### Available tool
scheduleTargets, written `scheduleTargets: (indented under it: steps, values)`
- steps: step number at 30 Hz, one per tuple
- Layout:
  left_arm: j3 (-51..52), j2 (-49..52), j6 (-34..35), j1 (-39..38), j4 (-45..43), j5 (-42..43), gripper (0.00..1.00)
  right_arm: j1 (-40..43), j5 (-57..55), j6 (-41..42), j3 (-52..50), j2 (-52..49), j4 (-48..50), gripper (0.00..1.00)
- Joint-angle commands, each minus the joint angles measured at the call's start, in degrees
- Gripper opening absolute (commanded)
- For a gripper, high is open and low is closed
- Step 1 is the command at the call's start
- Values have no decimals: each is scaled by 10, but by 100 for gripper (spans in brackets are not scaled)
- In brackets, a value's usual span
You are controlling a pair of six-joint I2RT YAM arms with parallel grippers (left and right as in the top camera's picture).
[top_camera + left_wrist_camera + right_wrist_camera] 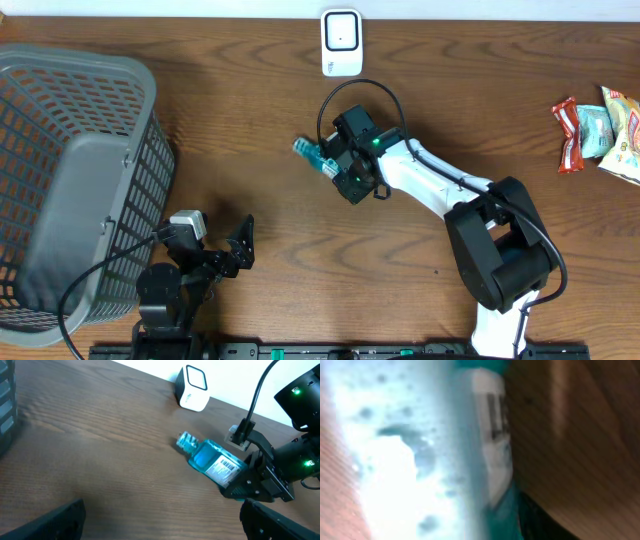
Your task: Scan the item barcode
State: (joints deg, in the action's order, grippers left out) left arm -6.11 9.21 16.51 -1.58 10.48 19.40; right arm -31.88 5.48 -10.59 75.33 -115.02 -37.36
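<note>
Blue bottle (212, 460) pinched in the right gripper (335, 165) jaws — left gripper (240, 245) jaws wide apart
</note>
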Motion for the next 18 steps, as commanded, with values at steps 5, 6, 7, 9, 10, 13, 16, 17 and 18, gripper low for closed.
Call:
scheduleTargets:
  steps: [5, 6, 7, 9, 10, 13, 16, 17, 18]
  values:
    - [-2, -2, 1, 3, 0, 5, 98, 3, 9, -4, -9, 14, -4, 11]
    - [-2, -2, 1, 3, 0, 5, 98, 3, 16, -4, -9, 14, -6, 9]
    - [-2, -2, 1, 3, 0, 5, 98, 3, 28, -4, -9, 14, -8, 7]
    - [-2, -2, 1, 3, 0, 5, 98, 3, 46, -4, -9, 15, -10, 3]
    - [-2, -2, 1, 3, 0, 5, 98, 3, 46, -4, -7, 15, -10, 1]
    - [-2, -2, 1, 3, 0, 5, 98, 4, 46, -4, 6, 22, -31, 1]
    - [-2, -2, 1, 3, 0, 5, 98, 4, 62, -4, 30, 40, -66, 1]
    - [-2, -2, 1, 3, 0, 5, 98, 4, 72, -4, 40, 49, -79, 1]
    - [-2, -2, 1, 3, 0, 5, 98, 4, 88, -4, 50, 59, -93, 1]
